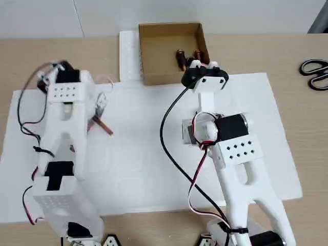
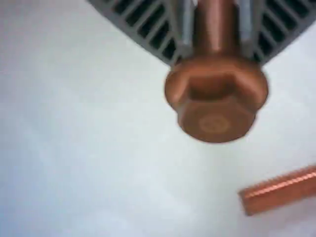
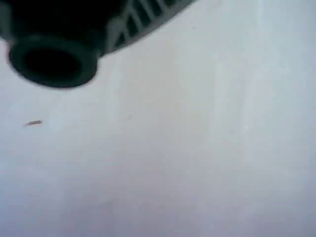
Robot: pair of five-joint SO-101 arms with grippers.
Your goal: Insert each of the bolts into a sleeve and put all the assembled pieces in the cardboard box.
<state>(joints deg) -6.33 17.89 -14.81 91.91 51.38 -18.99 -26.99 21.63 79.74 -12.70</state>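
The wooden counter (image 1: 287, 46) carries a broad white sheet (image 1: 143, 169), and both arms stand on its near edge. The left arm reaches over the left half of the sheet. The right arm stretches up the right half towards the box (image 1: 154, 51), an open cardboard one at the far edge of the sheet.

The right claw (image 1: 202, 66) hangs over the right half of the sheet, well short of the box. In its wrist view a grey ribbed finger (image 3: 143, 19) and a dark round hollow end (image 3: 52, 61) sit over plain white (I cannot tell whether this claw is apart or together).

Black scissors (image 1: 315, 74) lie on the bare counter, well off to the right.

The left claw (image 2: 215, 29) is clamped on a copper bolt (image 2: 216, 98), its grey fingers (image 2: 143, 27) pressed on either side of the shaft, the hex head out towards the camera, above the sheet.

At least three dark-and-copper pieces (image 1: 182, 59) lie in the box near its right wall.

A copper threaded shaft (image 2: 279, 190) lies on the sheet near the held bolt, apart from it.
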